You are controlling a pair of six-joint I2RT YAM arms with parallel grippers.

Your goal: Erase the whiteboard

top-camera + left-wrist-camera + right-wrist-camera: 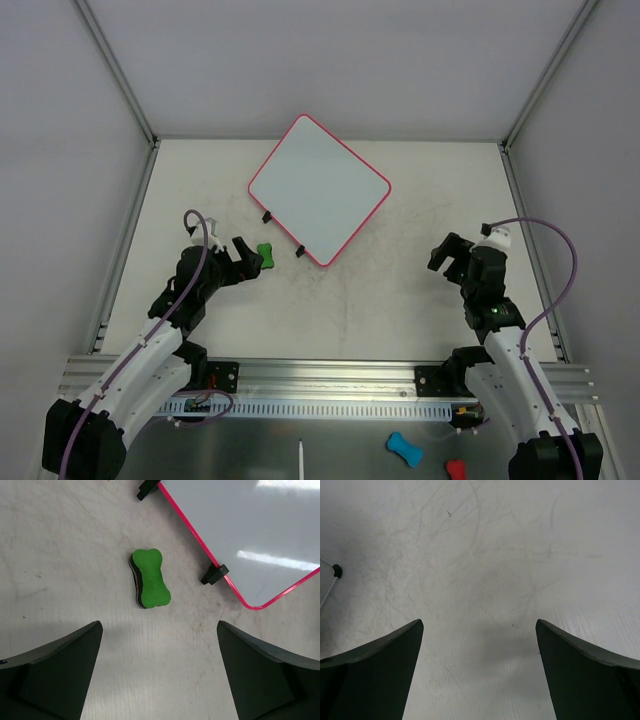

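Whiteboard [318, 188] sits tilted on a stand, far centre: stiff, light, likely to slide when wiped. Soft eraser [150, 578] just near-left of it; pinch its waist. Left gripper [246, 258] and right gripper [448, 256] gape wide, empty.

Left wrist view cuts the whiteboard [250, 530] off at top and right

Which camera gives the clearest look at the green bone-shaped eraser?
The left wrist view: the green eraser lies large and unobstructed on the table, bone shape and dark underlayer clear, ahead of the open left gripper. The top external view shows only a small green spot near the whiteboard. The right wrist view misses it.
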